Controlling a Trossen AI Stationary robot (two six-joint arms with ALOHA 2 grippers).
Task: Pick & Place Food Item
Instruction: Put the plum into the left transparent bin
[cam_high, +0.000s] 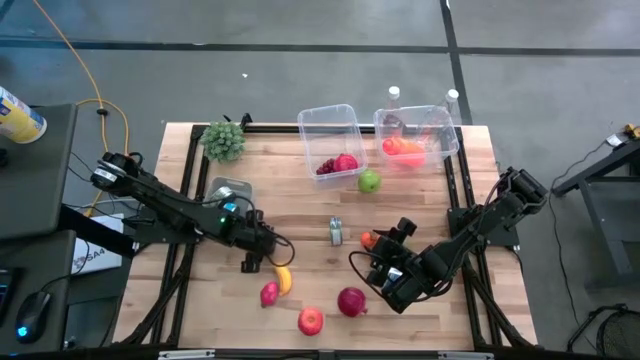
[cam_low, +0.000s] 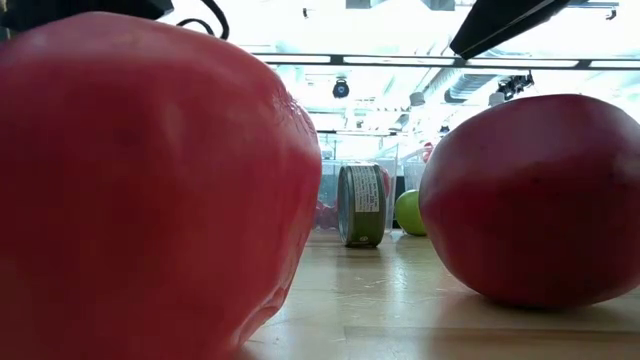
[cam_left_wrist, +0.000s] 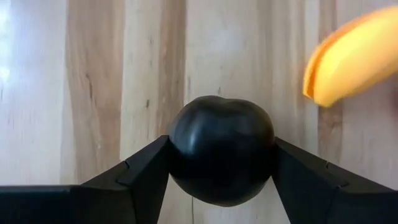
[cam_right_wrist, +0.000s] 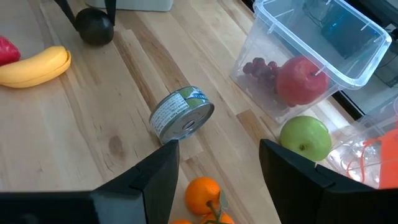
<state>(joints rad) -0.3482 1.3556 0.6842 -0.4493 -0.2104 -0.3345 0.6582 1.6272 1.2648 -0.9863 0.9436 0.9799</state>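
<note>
Dark plum clamped between left end effector fingers.

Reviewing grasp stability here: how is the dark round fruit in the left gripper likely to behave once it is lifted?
The dark plum looks smooth and glossy, so it may slip. It is round, pinched at its sides by the left gripper, so it could pivot between the fingers. If released on the table, it would probably roll, perhaps toward the banana.

Low view: two red fruits fill the foreground, cut off by the edges, with the can and a green apple visible between them.
</note>
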